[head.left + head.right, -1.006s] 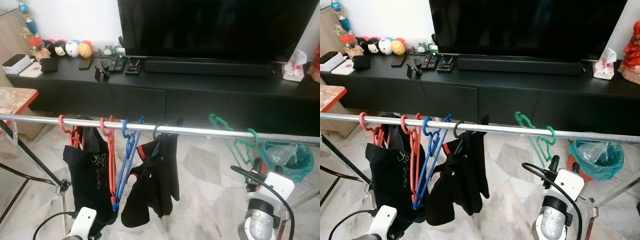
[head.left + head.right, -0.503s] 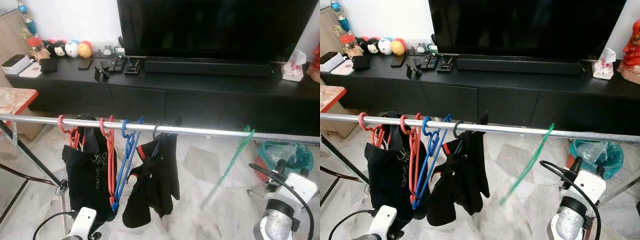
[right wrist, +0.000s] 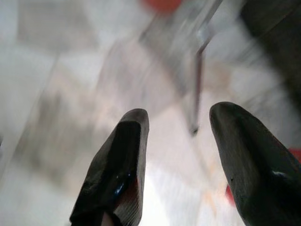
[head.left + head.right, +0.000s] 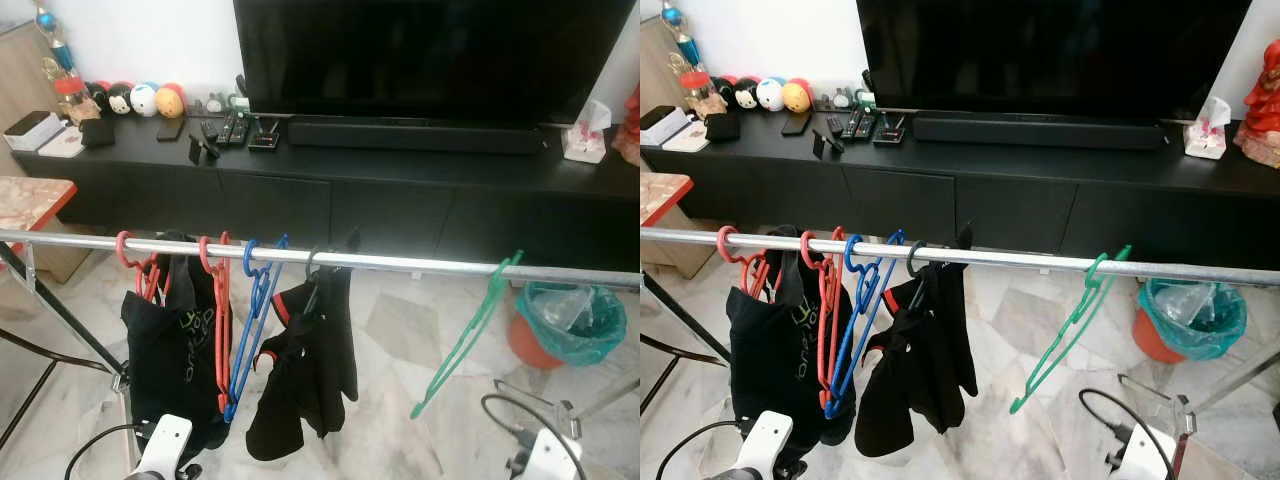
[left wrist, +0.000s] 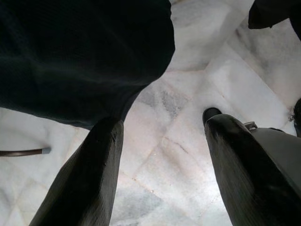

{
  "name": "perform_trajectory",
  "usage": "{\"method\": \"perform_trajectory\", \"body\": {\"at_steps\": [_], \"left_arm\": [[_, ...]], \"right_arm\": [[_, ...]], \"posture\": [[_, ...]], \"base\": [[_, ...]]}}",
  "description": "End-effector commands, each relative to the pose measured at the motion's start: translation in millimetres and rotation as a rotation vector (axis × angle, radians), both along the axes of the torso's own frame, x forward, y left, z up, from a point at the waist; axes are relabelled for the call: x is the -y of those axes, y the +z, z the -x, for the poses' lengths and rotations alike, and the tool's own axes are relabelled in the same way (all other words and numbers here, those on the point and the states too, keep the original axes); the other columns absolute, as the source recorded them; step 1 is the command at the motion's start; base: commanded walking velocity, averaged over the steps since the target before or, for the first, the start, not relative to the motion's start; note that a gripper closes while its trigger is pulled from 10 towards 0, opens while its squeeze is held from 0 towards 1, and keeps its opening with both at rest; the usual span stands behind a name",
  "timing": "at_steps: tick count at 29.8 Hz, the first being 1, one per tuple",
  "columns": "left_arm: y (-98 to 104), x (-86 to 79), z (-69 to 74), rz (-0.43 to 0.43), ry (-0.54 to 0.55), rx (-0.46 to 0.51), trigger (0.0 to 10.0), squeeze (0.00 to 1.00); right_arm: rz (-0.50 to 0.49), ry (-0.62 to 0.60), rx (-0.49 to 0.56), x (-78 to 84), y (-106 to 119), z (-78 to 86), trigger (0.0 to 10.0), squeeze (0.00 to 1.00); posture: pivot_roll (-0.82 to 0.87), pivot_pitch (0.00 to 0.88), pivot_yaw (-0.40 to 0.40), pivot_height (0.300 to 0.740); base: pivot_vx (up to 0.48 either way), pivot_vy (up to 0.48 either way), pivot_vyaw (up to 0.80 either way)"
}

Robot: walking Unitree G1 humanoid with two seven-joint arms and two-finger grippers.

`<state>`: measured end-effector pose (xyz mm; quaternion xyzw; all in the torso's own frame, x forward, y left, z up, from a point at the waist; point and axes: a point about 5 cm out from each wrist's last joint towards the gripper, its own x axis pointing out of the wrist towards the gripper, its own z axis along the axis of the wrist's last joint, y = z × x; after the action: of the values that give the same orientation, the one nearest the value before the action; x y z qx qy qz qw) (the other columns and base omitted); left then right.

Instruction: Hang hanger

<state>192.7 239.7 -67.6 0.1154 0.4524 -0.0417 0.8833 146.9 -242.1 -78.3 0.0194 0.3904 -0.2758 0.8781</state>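
One green hanger hangs by its hook on the silver rail, toward the rail's right end and well apart from the other hangers, its body tilted down and to the left. Nothing grips it. Farther left on the rail hang two red hangers, a blue hanger and two black garments. The right gripper is low, below the rail, with its fingers spread apart and empty over the marble floor; that view is blurred. The left gripper hangs low beside a black garment, fingers likewise parted and holding nothing. Behind the rail stands a black TV cabinet, and a bin with a green bag sits at the right.
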Motion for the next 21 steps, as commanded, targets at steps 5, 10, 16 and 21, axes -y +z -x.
{"method": "perform_trajectory", "body": {"at_steps": [5,10,16,21], "left_arm": [[-3,-3.1,5.5,0.002,0.055,-0.017,10.0,0.0],[-4,-2.8,7.2,0.018,0.105,-0.014,10.0,0.0],[-5,0.9,7.6,0.033,0.121,-0.007,10.0,0.0],[-6,4.2,7.6,0.044,0.129,-0.003,10.0,0.0]], "right_arm": [[-0.101,0.263,-0.106,-29.1,-15,6.3,10.0,0.0],[-0.12,0.37,-0.141,-40.1,-17,1.5,10.0,0.0],[-0.151,0.413,-0.133,-48.6,-16,-3.4,10.0,0.0],[-0.163,0.413,-0.134,-46.1,-16,-4.0,10.0,0.0]], "posture": [[0.04,0.005,0.045,0.74],[0.03,0.0,0.032,0.74],[0.03,0.0,0.002,0.74],[0.04,0.0,-0.012,0.74]], "base": [[0.0,0.0,0.0],[0.0,0.0,0.0],[0.0,0.0,0.0],[0.0,0.0,0.0]]}}
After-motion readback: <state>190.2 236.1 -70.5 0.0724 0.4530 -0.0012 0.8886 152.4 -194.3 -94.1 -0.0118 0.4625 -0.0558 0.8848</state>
